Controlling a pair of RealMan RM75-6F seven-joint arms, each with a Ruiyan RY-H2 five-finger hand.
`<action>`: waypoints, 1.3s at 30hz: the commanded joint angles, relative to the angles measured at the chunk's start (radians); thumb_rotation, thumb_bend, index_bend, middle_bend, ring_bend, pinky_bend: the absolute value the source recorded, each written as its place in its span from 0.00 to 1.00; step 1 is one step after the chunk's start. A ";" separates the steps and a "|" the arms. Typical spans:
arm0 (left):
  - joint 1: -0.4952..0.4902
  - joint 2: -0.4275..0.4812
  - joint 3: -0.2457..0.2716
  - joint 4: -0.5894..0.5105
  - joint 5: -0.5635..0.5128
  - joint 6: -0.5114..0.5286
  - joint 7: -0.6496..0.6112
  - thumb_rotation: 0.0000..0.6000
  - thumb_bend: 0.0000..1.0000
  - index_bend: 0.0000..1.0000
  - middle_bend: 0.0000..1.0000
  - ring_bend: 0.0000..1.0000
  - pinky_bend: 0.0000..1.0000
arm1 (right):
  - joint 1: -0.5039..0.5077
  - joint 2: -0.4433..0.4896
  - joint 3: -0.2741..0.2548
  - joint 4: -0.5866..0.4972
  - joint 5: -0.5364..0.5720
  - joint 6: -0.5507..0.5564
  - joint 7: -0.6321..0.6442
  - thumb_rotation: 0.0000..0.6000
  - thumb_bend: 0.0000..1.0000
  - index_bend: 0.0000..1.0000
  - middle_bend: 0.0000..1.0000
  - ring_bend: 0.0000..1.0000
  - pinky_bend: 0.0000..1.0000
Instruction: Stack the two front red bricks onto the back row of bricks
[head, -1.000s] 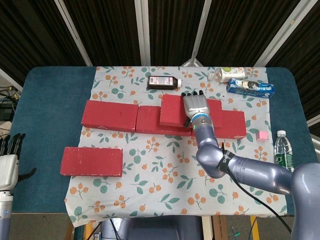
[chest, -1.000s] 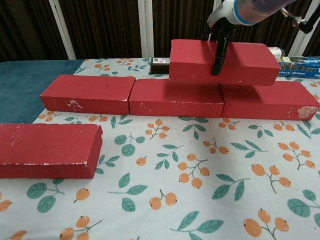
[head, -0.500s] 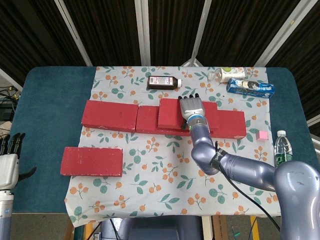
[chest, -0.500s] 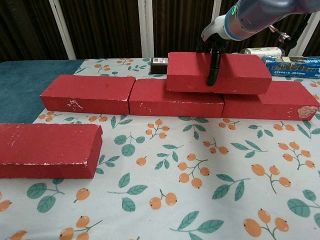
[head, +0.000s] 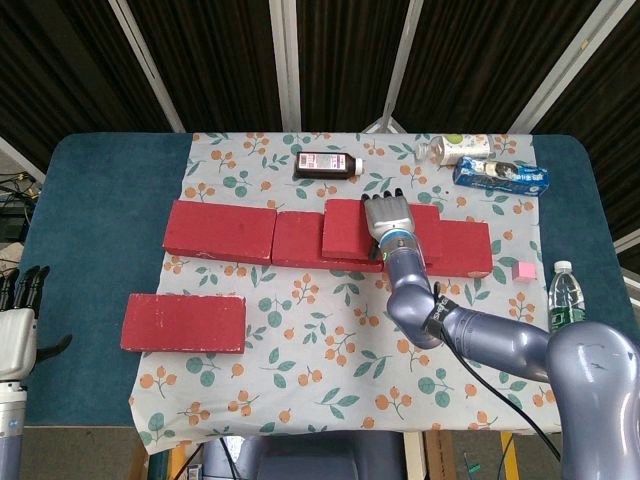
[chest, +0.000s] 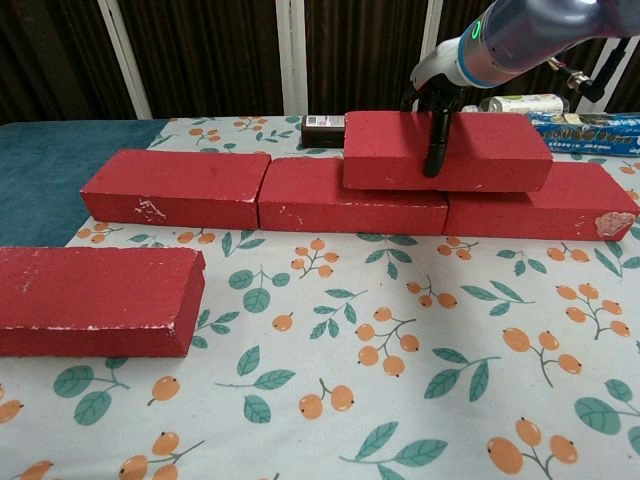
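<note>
Three red bricks form the back row (head: 220, 231) (chest: 175, 187) across the floral cloth. A fourth red brick (head: 348, 229) (chest: 390, 150) is held just above that row, spanning the joint between the middle and right bricks. My right hand (head: 390, 217) (chest: 441, 92) grips it from above, with the thumb (chest: 435, 140) down its front face and the fingers over its back. The other front red brick (head: 183, 322) (chest: 95, 300) lies alone at the near left. My left hand (head: 18, 322) hangs off the table's left edge, fingers apart and empty.
A brown bottle (head: 327, 165) (chest: 323, 122) lies behind the row. A white and green bottle (head: 460, 148) and a blue box (head: 500, 176) sit at the back right. A pink cube (head: 523, 270) and a water bottle (head: 565, 300) stand at the right edge.
My right hand has lowered the held brick closer to the back row and shifted it slightly right. The left hand has not moved.
</note>
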 joint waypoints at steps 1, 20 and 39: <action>-0.001 -0.001 0.001 0.000 0.001 -0.001 0.003 1.00 0.00 0.07 0.06 0.00 0.05 | 0.000 -0.002 -0.005 0.003 0.000 -0.004 0.003 1.00 0.03 0.47 0.33 0.11 0.00; -0.006 -0.008 0.003 0.003 -0.004 -0.003 0.018 1.00 0.00 0.07 0.06 0.00 0.05 | -0.002 -0.022 -0.037 0.041 -0.001 -0.042 0.026 1.00 0.03 0.47 0.33 0.11 0.00; -0.010 -0.014 0.004 0.010 -0.011 -0.005 0.029 1.00 0.00 0.07 0.06 0.00 0.05 | -0.003 -0.044 -0.053 0.068 -0.023 -0.049 0.067 1.00 0.03 0.40 0.24 0.06 0.00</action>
